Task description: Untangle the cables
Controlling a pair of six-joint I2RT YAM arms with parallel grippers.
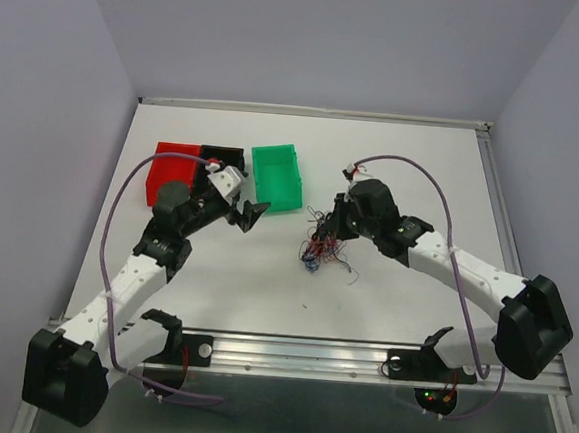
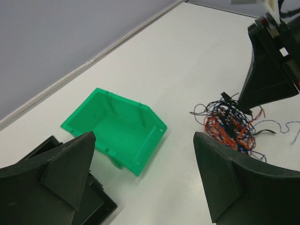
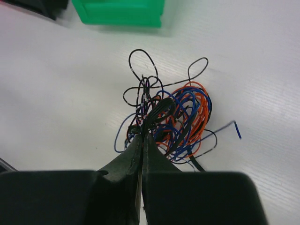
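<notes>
The cables [image 1: 325, 247] are a clump of thin orange-red, blue and black wires on the white table, also seen in the left wrist view [image 2: 232, 124] and the right wrist view [image 3: 174, 115]. My right gripper [image 3: 142, 133] is shut at the clump's near-left edge, its tips pinching black strands; in the top view this gripper [image 1: 335, 228] sits on the clump's upper side. My left gripper [image 1: 250, 213] hangs open left of the clump, nothing between its fingers [image 2: 220, 164].
A green bin [image 1: 276, 175] stands behind the clump, with a black bin [image 1: 222, 156] and a red bin [image 1: 173, 167] to its left. In the left wrist view the green bin [image 2: 115, 129] lies just ahead. Side walls enclose the table.
</notes>
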